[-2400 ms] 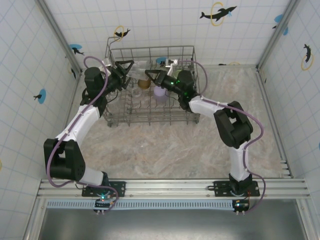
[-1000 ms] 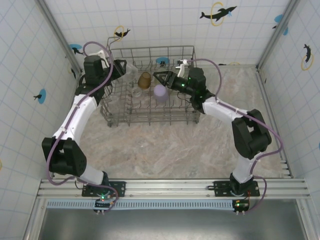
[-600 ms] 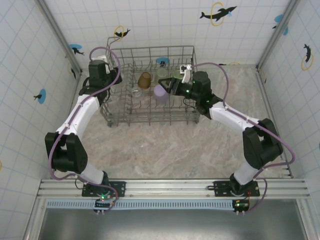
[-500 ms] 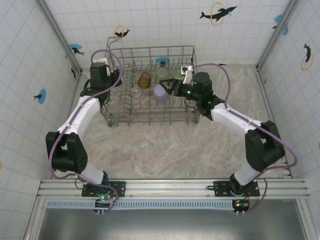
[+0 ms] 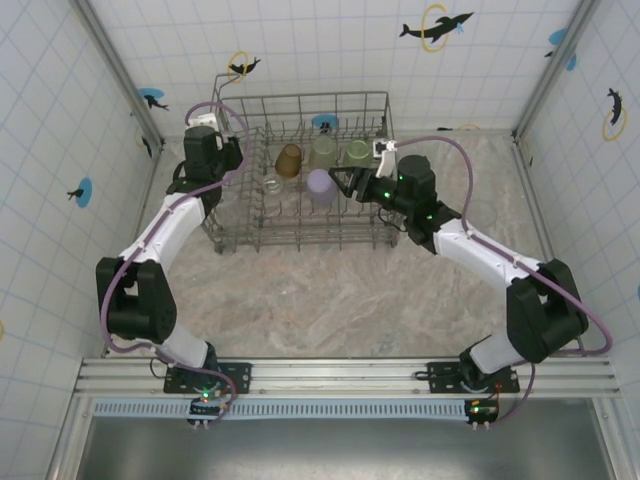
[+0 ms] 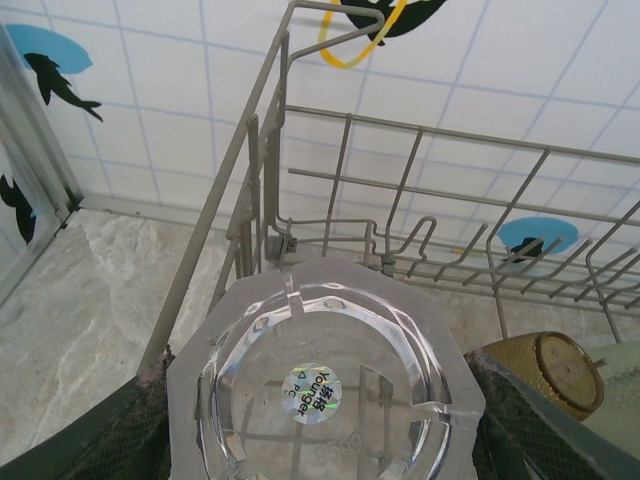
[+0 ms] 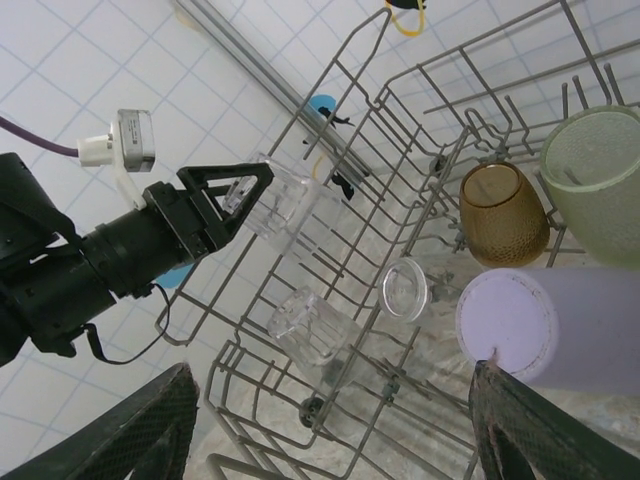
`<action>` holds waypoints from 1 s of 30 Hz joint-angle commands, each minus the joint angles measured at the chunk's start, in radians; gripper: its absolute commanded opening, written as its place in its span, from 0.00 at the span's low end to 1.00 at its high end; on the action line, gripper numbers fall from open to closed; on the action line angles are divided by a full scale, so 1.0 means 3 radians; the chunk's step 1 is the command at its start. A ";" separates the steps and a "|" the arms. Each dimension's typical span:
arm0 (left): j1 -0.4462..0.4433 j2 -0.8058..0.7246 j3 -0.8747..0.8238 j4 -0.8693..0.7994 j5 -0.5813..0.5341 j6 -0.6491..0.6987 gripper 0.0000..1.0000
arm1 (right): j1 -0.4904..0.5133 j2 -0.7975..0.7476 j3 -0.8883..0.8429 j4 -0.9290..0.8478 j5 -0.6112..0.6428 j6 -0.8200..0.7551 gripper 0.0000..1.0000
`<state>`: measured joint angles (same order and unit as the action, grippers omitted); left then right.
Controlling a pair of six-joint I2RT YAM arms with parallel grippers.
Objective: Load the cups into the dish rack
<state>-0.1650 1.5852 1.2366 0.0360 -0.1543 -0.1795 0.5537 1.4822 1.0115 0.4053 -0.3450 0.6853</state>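
Note:
The grey wire dish rack [image 5: 300,97] stands at the back of the table. Inside it, bottoms up, are an amber cup [image 5: 289,160], two pale green cups [image 5: 323,150] [image 5: 357,152], a lilac cup [image 5: 320,187] and a clear cup [image 5: 272,184]. My left gripper [image 5: 236,150] hovers at the rack's left wall, shut on a clear cup [image 6: 325,385] whose stickered base faces the wrist camera. My right gripper [image 5: 343,182] is open and holds nothing, just right of the lilac cup [image 7: 540,325]. Two clear cups [image 7: 312,325] [image 7: 405,290] lie among the tines.
Tiled walls close in the back and both sides. The rack's left wall [image 6: 262,130] rises right in front of the held cup. Bare marbled table [image 5: 330,290] stretches between the rack and the arm bases.
The right arm has drawn back to the right, away from the lilac cup, its jaws much wider. The left gripper has closed on the clear cup and moved it toward the rack's left wall.

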 commanded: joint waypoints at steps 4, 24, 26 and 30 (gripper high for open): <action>-0.0025 0.0233 0.0058 -0.0021 0.0327 0.0419 0.00 | -0.0071 -0.0158 -0.0139 0.0064 -0.0003 -0.0055 0.74; -0.0023 0.0348 0.0078 0.0080 0.0312 0.1784 0.00 | -0.0143 -0.0180 -0.0264 0.0116 -0.0092 0.0050 0.74; -0.0025 0.0327 -0.0045 0.0238 0.0293 0.1737 0.00 | -0.0139 -0.0175 -0.0268 0.0126 -0.0091 0.0062 0.74; -0.0027 0.0353 -0.0125 0.0340 0.0342 0.1615 0.00 | -0.0138 -0.0155 -0.0256 0.0135 -0.0087 0.0073 0.74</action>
<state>-0.1696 1.6871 1.2037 0.0452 -0.0387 0.3145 0.5152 1.4605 0.9485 0.4076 -0.3656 0.7013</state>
